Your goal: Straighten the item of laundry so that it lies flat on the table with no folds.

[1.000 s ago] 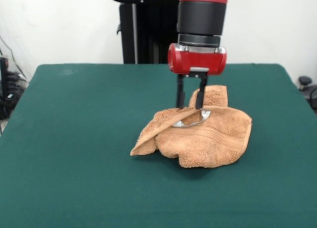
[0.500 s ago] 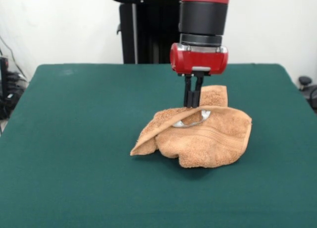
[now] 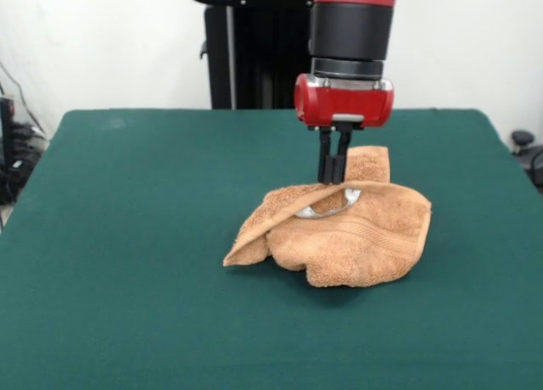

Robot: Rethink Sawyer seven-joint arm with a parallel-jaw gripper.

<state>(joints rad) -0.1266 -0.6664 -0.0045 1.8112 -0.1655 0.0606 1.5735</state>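
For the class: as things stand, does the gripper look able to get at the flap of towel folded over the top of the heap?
Probably yes. The gripper hangs directly over the towel, its tips at the folded flap, and nothing else stands on the table to block it. Whether it actually pinches cloth cannot be told.

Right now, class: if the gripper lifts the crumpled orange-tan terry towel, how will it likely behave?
The orange-tan terry towel lies in soft overlapping folds, so it will probably hang floppy. It looks light and unlikely to roll. The gripper seems shut on a fold at its top, so lifting may drag only that layer.
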